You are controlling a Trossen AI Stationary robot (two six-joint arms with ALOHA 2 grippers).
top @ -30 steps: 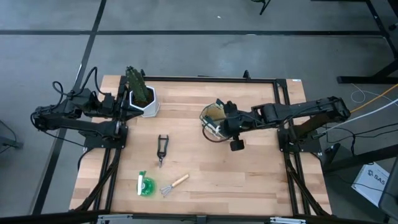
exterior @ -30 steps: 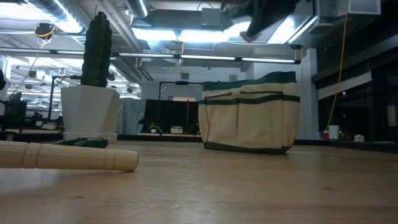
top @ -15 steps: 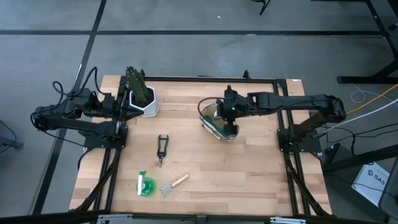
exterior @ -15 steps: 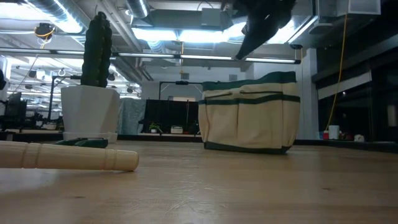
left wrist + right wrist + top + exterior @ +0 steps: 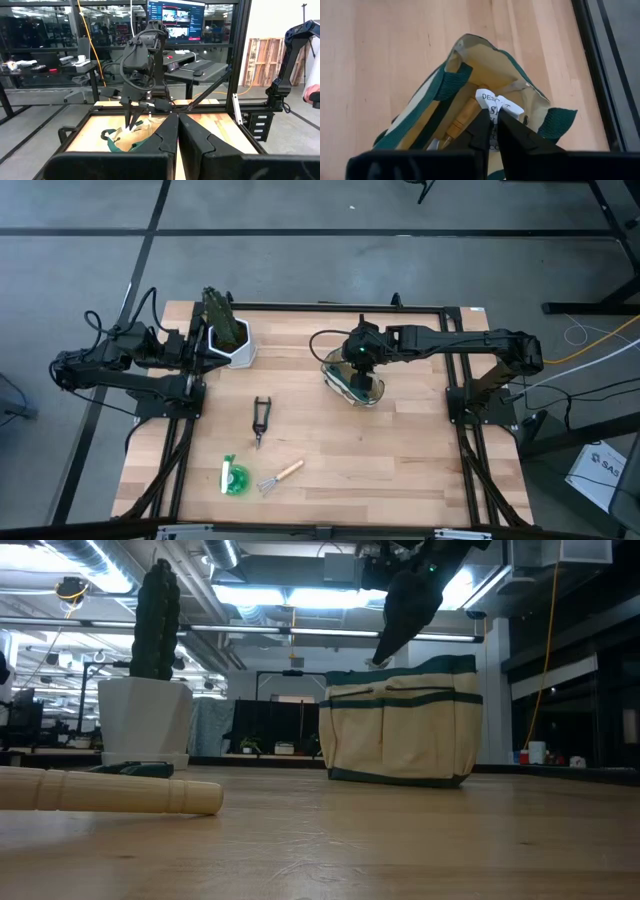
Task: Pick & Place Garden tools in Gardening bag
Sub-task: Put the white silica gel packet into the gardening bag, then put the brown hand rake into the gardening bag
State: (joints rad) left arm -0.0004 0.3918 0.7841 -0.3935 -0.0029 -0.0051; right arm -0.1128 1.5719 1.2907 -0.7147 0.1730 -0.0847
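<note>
I read the right tool (image 5: 358, 358) poised over the mouth of the gardening bag (image 5: 352, 383), fingers pinched on a white printed tag. The bag stands upright at the rear of the worktop (image 5: 400, 450); inside, a wooden handle (image 5: 461, 118) lies slanted. Pruning shears (image 5: 260, 420) lie mid-worktop, long axis front to back. The mini rake (image 5: 279, 477) lies diagonally near the green round item (image 5: 233, 478). A potted plant (image 5: 226, 335) stands by the left tool (image 5: 205, 345), clenched, parked.
</note>
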